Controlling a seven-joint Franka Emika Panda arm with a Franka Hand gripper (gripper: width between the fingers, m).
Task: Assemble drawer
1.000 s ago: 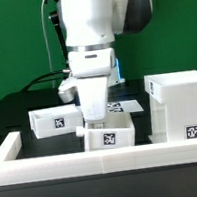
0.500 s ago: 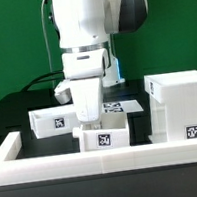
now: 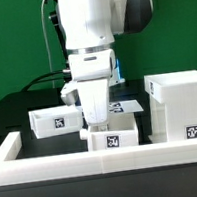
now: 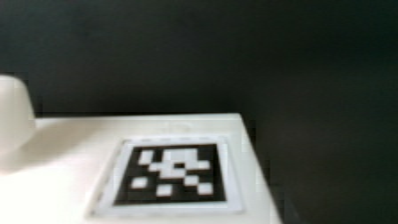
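My gripper (image 3: 94, 125) reaches down onto the rear left of a small white knobbed tray (image 3: 113, 138) with a tag on its front, close behind the border wall. The tray shifts with the gripper, so the jaws seem shut on its wall; the fingertips are hidden. A second small tray (image 3: 53, 121) sits to the exterior view's left. The large hollow casing (image 3: 178, 106) stands at the right. The wrist view shows a white tagged face of the tray (image 4: 175, 170), with a rounded white shape (image 4: 13, 120) beside it, over the black table.
A low white border wall (image 3: 96, 168) runs along the front and up the exterior view's left side. The marker board (image 3: 125, 106) lies flat behind the arm, between the trays and the casing. Dark cables hang at the back left.
The arm and the near tray shifted to the exterior view's left, then back to the right. The tray now sits closer to the casing. The other tray and the casing have not moved.
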